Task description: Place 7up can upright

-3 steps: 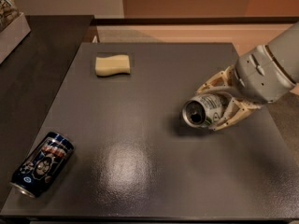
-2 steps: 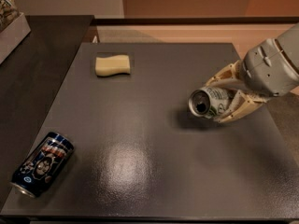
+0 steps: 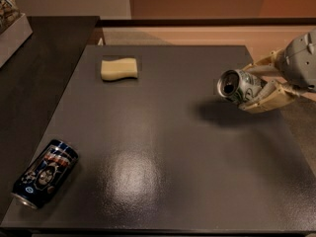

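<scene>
The beige jaws hang over the right side of the dark grey tabletop [image 3: 168, 132]. They are clenched on the silver-grey aluminium 7up can [image 3: 242, 87], held sideways between them, clear of its shadow below. Reorienting looks in hand: the wrist must turn the can's base downward, then lower it.

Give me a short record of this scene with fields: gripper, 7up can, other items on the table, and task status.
gripper: gripper at the right side of the view, shut on the 7up can
7up can: 7up can held on its side, top end facing left, apparently clear of the table, with its shadow below
blue can: blue can lying on its side near the table's front left corner
sponge: yellow sponge lying flat toward the back left
task status: 7up can not yet placed upright
</scene>
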You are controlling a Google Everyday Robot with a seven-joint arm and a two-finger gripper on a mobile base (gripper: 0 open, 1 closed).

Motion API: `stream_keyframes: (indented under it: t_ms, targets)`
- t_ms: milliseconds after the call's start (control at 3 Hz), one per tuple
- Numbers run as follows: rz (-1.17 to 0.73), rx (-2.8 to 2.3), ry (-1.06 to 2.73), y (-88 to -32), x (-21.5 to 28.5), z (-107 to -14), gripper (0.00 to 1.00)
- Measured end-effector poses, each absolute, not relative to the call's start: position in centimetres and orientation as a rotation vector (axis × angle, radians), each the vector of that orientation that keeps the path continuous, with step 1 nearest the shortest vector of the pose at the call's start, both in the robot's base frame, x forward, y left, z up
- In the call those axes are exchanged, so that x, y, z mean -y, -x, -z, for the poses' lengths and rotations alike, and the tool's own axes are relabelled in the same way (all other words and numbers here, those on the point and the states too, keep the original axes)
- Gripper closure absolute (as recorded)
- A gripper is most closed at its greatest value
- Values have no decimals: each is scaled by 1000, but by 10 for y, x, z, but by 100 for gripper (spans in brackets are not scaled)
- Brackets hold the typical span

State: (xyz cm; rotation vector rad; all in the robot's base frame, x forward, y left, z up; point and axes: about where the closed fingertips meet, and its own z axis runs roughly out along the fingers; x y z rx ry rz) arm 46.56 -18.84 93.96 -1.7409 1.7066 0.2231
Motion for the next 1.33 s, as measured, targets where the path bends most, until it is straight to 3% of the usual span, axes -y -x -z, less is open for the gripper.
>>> stream_keyframes:
  t_ms: [1333]
  targets:
    - [-41, -1603, 1232, -502, 224, -975, 100]
